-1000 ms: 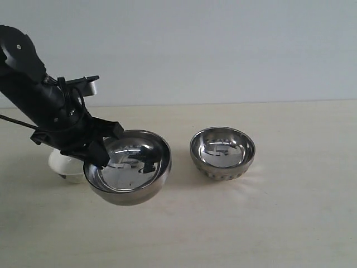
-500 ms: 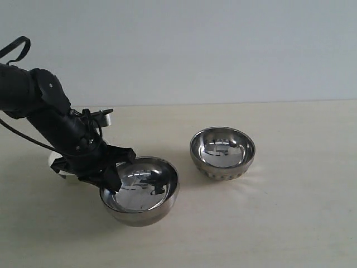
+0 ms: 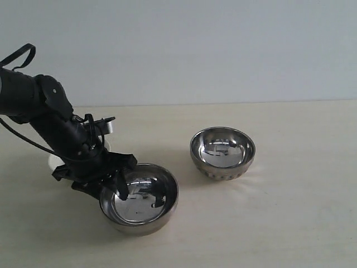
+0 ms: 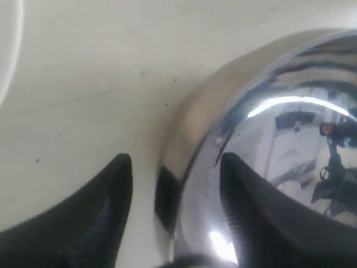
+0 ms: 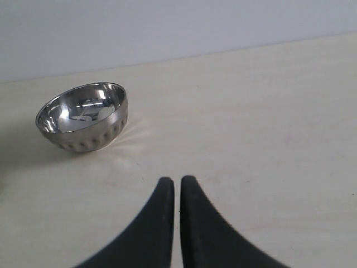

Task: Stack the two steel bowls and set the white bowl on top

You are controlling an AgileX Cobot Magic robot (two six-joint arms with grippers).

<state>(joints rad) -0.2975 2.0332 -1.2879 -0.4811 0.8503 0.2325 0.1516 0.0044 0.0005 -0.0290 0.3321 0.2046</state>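
Observation:
The wider smooth steel bowl (image 3: pixel 146 205) (image 4: pixel 290 111) sits upright on the table at the front left. My left gripper (image 3: pixel 107 187) (image 4: pixel 175 162) is open and straddles its left rim, one finger inside the bowl and one outside, with a gap on each side of the rim. The smaller ribbed steel bowl (image 3: pixel 223 152) (image 5: pixel 83 120) stands alone to the right. Only a sliver of the white bowl (image 3: pixel 54 162) (image 4: pixel 8 44) shows behind my left arm. My right gripper (image 5: pixel 177 181) is shut on nothing, well above bare table, and is not in the exterior view.
The cream table (image 3: pixel 290 212) runs back to a plain pale wall (image 3: pixel 223 50). The left arm's black body and cable (image 3: pixel 33 106) lean over the table's left side.
The left arm lowered the wide steel bowl forward and down onto the table. Its jaws, shut on the rim before, have spread apart. The ribbed bowl has stayed put.

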